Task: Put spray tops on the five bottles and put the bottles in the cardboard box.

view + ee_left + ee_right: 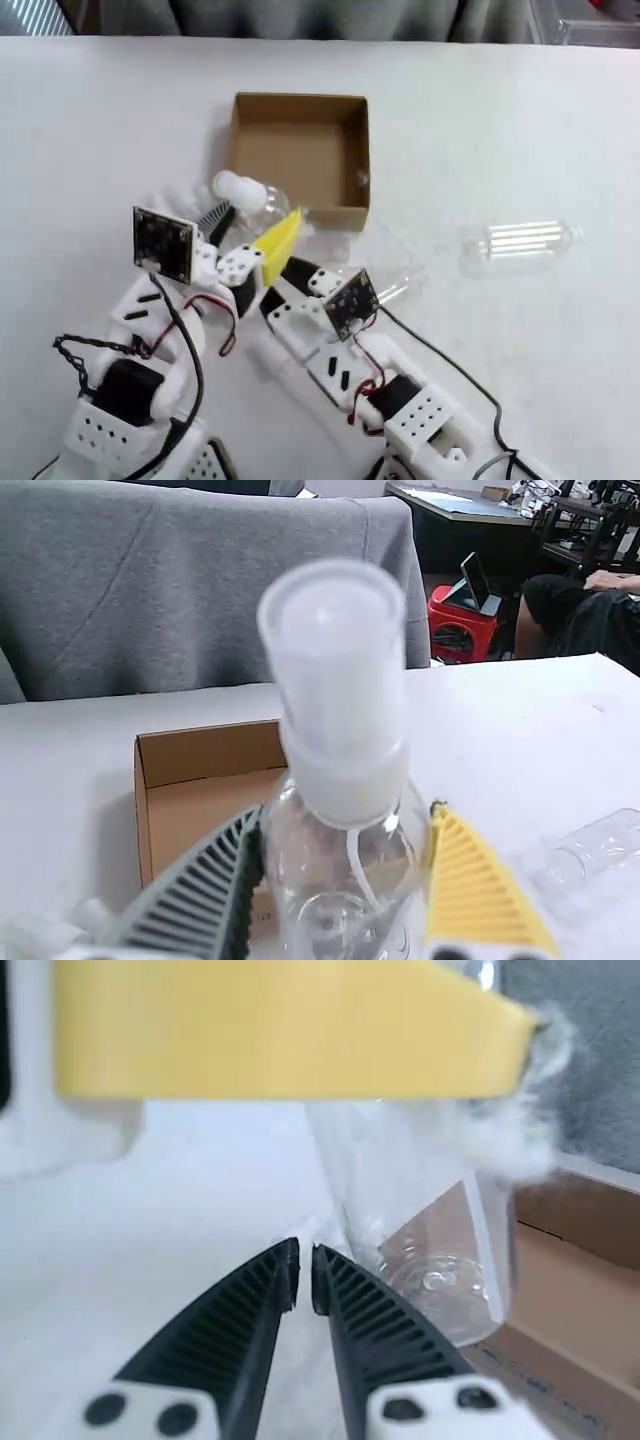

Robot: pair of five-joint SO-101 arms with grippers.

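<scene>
Your left claw [343, 815] has matt, ribbed plastic fingers [210, 890], one grey and one yellow. Your right claw [303, 1260] has ribbed black plastic ones. The bottle [340, 900] in the left claw is clear, glossy plastic, and its spray top [335, 680] is frosted and matt. The second bottle [520, 242] has the same clear gloss. Your box [300, 150] is matt brown cardboard. The tabletop [520, 120] looks smooth, matt white. The cloth [150, 590] behind is soft, matt grey.

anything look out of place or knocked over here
Two stand out. A bare bottle lies on its side right of the cardboard box, well apart from it, seemingly without a spray top. A second bottle lies just off the box's near right corner. The capped bottle in the left gripper looks fine.
</scene>
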